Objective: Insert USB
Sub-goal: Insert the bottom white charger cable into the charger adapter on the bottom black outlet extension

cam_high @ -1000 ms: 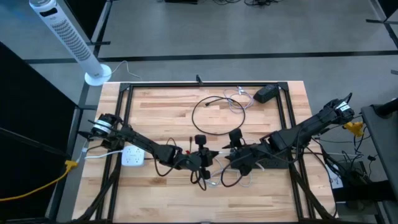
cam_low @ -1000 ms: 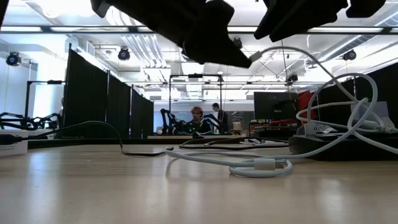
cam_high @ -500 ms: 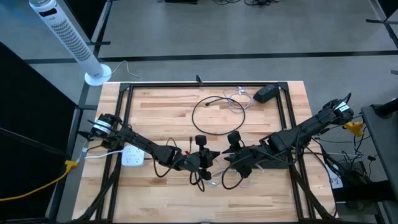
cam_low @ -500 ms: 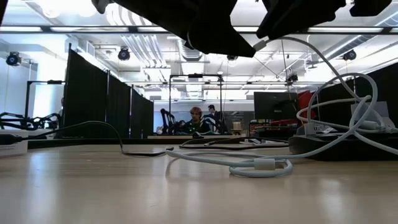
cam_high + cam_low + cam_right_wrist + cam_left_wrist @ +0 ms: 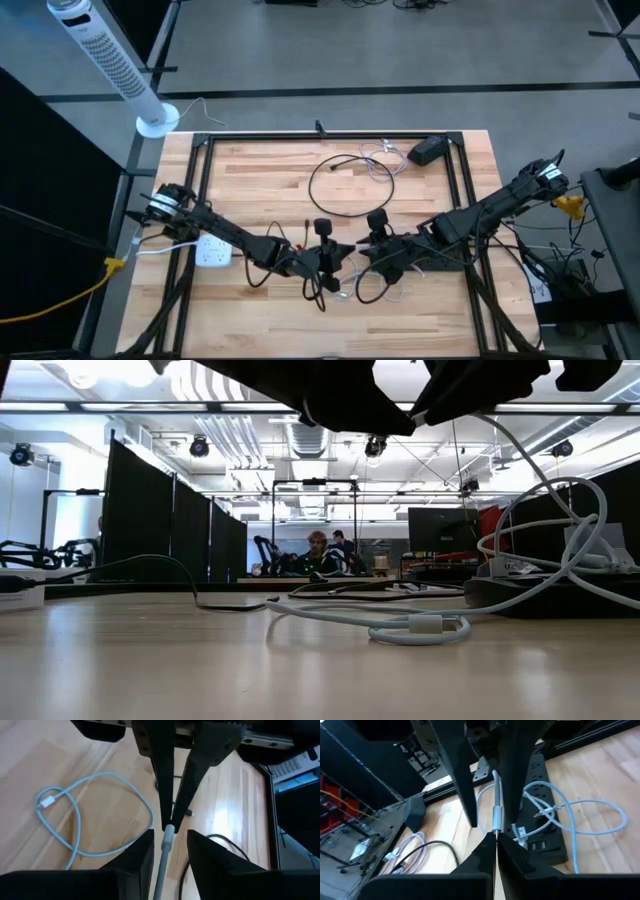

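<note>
Mid-air above the tabletop (image 5: 260,190), the white cable's plug (image 5: 496,815) is pinched by the left gripper's jaws; alignment should be held steady.

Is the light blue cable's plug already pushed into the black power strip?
No, the light blue cable ends between the left pincer tips, above the power strip.

A pale blue USB cable (image 5: 95,815) is looped loosely on the tabletop (image 5: 260,170), its white connector (image 5: 45,803) lying flat. Its other, silver-tipped plug end (image 5: 496,815) is held raised above a black power strip (image 5: 551,795).
</note>
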Robot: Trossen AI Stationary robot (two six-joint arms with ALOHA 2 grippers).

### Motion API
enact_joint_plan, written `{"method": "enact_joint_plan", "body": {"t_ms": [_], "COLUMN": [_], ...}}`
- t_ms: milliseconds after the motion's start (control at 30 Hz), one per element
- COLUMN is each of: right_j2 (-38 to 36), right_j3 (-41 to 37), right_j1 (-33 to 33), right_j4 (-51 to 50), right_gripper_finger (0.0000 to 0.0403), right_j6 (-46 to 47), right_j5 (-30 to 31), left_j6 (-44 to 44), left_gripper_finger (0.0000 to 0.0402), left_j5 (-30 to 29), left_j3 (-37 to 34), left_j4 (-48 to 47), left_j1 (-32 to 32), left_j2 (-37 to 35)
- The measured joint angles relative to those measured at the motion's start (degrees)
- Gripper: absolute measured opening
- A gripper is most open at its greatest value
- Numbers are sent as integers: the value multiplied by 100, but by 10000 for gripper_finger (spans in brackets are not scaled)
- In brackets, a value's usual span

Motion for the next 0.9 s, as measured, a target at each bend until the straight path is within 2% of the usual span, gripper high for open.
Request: {"method": "enact_joint_plan", "body": {"t_ms": [167, 433, 600, 900], "right_j2": [0, 0, -2, -37], "right_j3": [0, 0, 0, -2], "right_j1": [2, 4, 4, 18], "right_j4": [-2, 0, 58, 190], "right_gripper_finger": [91, 34, 8, 7], "right_j6": [25, 105, 185, 132], "right_j5": [117, 104, 119, 203], "left_j6": [81, 103, 180, 230], "left_gripper_finger": [0, 0, 0, 0], "left_j5": [-239, -302, -556, -746], "left_j3": [0, 0, 0, 2], "left_j4": [0, 0, -2, 13], "left_j1": [-57, -70, -103, -147], "left_j2": [0, 0, 0, 0]}}
